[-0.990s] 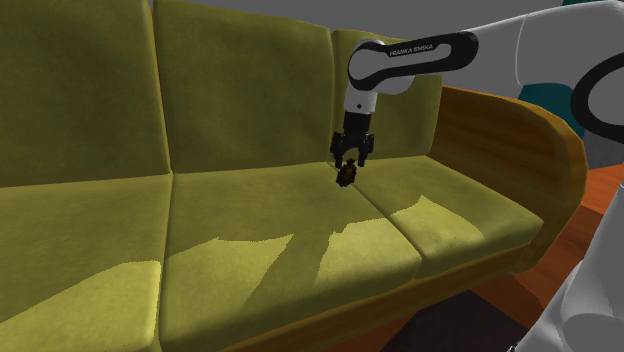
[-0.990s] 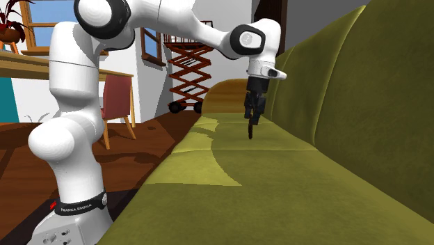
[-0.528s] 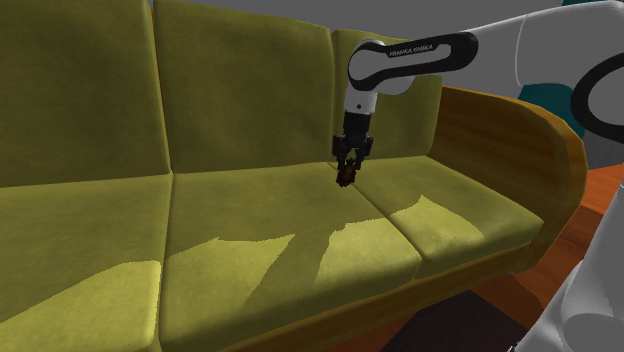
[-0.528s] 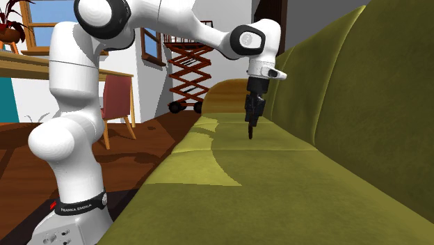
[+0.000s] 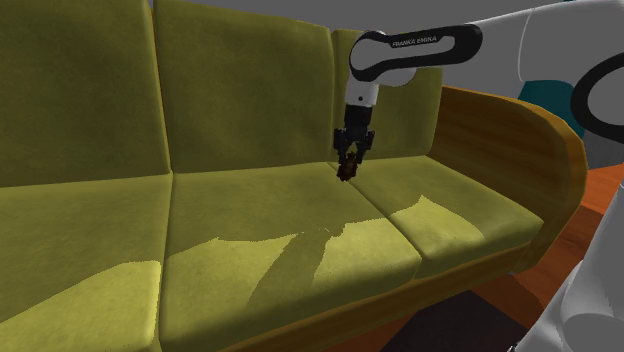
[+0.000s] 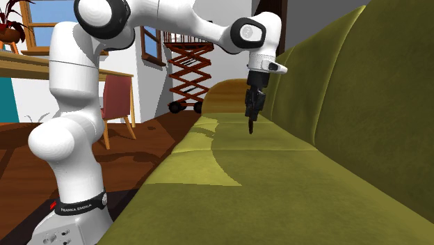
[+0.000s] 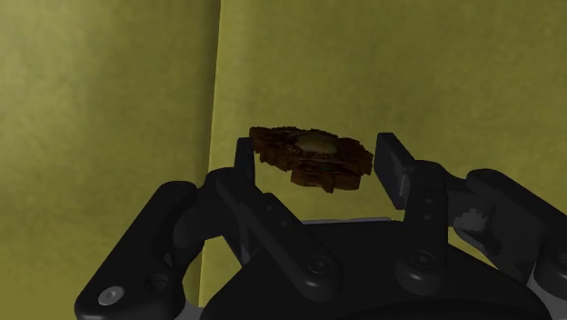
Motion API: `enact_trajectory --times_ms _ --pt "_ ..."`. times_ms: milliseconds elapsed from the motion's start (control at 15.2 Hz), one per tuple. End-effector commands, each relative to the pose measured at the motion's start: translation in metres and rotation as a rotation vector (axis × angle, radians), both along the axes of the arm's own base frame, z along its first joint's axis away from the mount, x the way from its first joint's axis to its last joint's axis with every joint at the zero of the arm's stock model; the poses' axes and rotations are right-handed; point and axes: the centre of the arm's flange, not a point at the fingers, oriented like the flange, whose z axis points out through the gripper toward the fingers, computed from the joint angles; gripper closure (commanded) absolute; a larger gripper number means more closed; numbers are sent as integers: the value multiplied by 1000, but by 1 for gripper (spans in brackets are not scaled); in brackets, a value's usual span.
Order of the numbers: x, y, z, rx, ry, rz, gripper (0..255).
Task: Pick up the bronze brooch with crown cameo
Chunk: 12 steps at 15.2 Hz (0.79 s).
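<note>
A dark bronze brooch (image 7: 313, 156) with a scalloped edge and a pale oval centre stands upright between my black fingers (image 7: 392, 168), which clasp its edges. In the shoulder view my gripper (image 5: 346, 166) points down near the back of the olive sofa seat (image 5: 300, 210), and the brooch (image 5: 346, 173) hangs at its tips a little above the cushion. In the second exterior view the gripper (image 6: 251, 122) holds the brooch (image 6: 251, 128) edge-on, just off the seat.
The sofa's backrest (image 5: 240, 90) rises close behind the gripper. A seam between two seat cushions (image 7: 216, 136) runs beside the brooch. The brown armrest (image 5: 520, 140) curves around at the shoulder view's right. A red chair (image 6: 118, 97) and a scissor-frame stand (image 6: 186, 73) stand beyond the sofa.
The fingers, apart around the brooch on the seat a second ago, have shut on it. The gripper has since risen slightly with the brooch.
</note>
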Motion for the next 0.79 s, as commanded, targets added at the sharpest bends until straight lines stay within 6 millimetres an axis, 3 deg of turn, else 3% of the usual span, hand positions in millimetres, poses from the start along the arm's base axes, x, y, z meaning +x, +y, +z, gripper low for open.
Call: enact_trajectory --times_ms 0,594,726 --pt "-1 0 10 0 0 0 255" --pt "-1 0 58 0 0 0 255" --pt "-1 0 58 0 0 0 255"
